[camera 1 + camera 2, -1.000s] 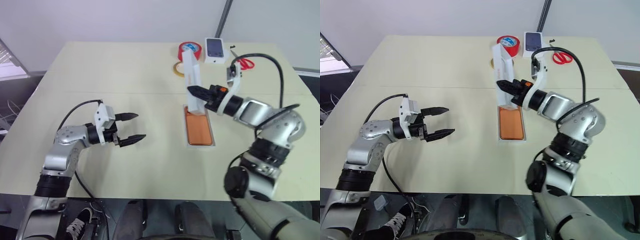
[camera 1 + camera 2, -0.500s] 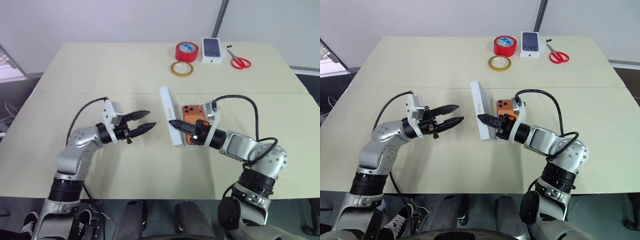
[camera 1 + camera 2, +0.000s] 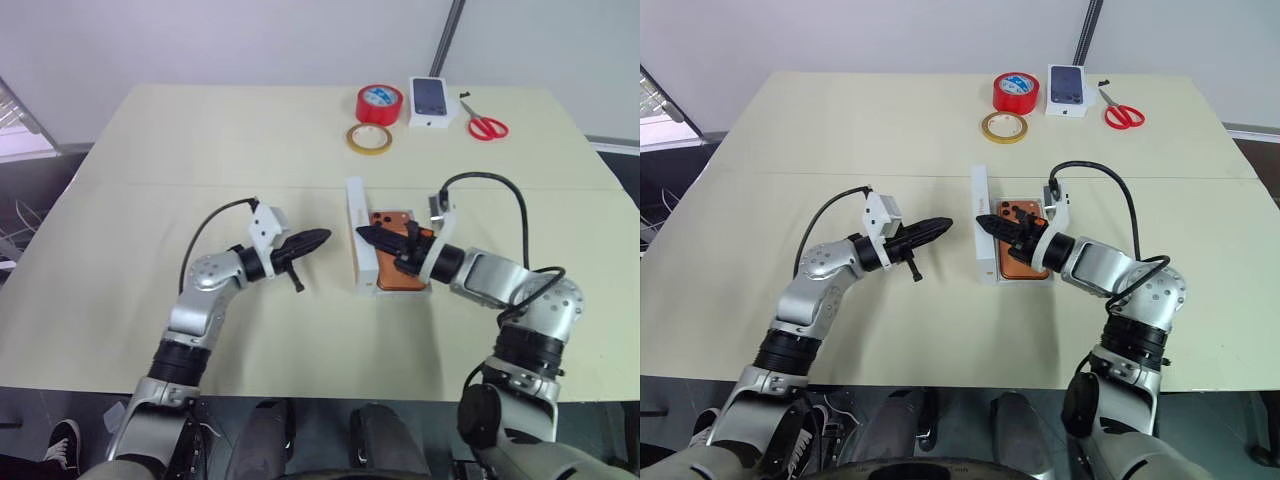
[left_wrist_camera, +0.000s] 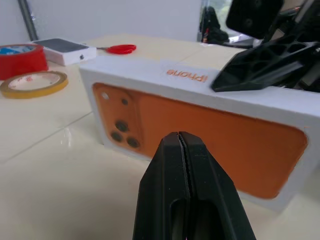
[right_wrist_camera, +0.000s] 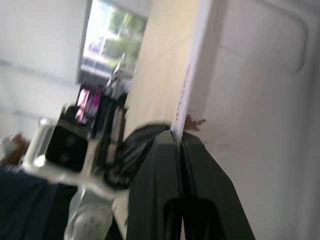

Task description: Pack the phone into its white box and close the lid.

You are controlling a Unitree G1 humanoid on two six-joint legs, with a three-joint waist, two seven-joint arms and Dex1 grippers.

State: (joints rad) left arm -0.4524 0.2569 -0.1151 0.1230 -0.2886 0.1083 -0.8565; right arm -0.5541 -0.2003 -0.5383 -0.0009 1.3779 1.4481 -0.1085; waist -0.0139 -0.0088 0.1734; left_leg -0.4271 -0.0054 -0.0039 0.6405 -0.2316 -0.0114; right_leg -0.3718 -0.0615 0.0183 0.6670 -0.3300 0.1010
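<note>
While the right gripper (image 3: 372, 237) pinches the lid (image 3: 359, 240) on edge beside the white box (image 3: 400, 288) holding the phone (image 3: 398, 265) mid-counter, lid-closing is underway; next, lower it flat, the clenched, empty left gripper (image 3: 318, 238) perhaps steadying.

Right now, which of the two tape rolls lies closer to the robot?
The flat yellowish tape ring; the taller red tape roll sits beyond it, beside the printed phone box.

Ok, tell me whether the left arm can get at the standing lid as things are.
Probably yes: the left gripper, fingers shut, points at the lid across bare table.
</note>
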